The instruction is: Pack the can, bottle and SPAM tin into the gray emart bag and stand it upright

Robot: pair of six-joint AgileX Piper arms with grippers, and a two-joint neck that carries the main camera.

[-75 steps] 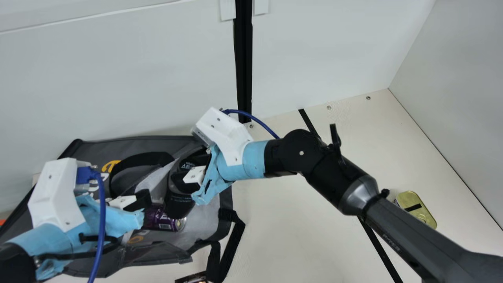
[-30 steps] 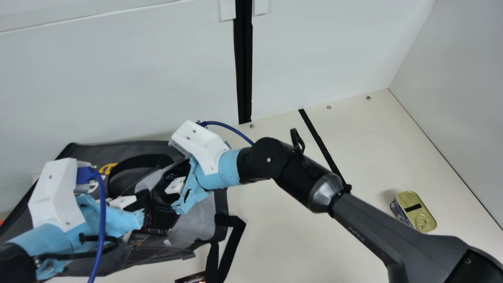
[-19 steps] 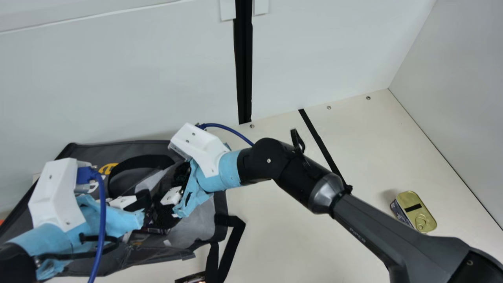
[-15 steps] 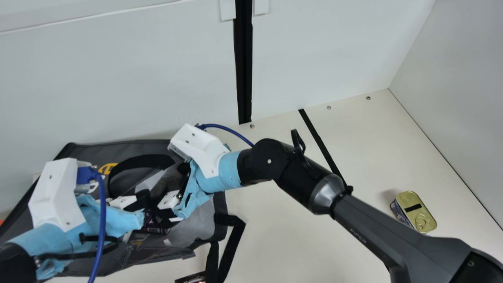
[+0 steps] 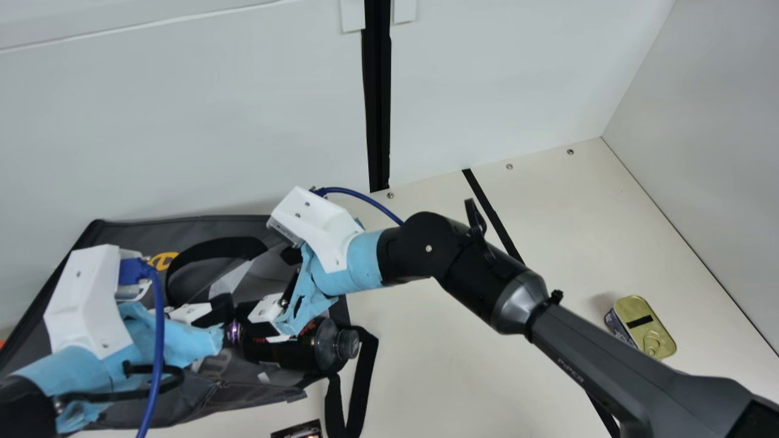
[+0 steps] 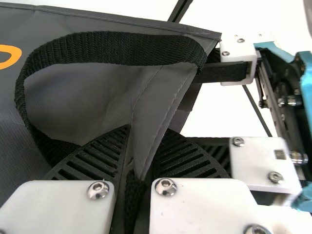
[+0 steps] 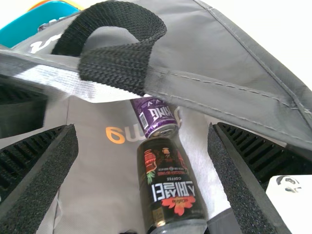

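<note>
My left gripper (image 5: 224, 311) is at the gray bag (image 5: 131, 234); in the left wrist view the gripper (image 6: 148, 132) is shut on the bag's rim, with a black strap hanging between its fingers. My right gripper (image 5: 271, 283) stands open over the bag's mouth. The dark bottle (image 5: 286, 354) lies on its side there, its cap toward the bag's open end. In the right wrist view the bottle (image 7: 168, 178) lies below and between the spread fingers of the gripper (image 7: 144, 134), end to end with the purple can (image 7: 156, 116) farther inside. The SPAM tin (image 5: 646, 325) rests alone on the table at the right.
The bag's black strap (image 5: 359, 389) trails off its open end. A small dark packet (image 5: 298, 431) lies at the front edge. Walls (image 5: 213, 121) stand behind and at the right. A teal container (image 7: 39, 22) is beyond the bag.
My right gripper carried the bottle leftward into the bag and has let go of it; the bottle now lies flat. Just now that gripper drew slightly back right. My left arm stayed still.
</note>
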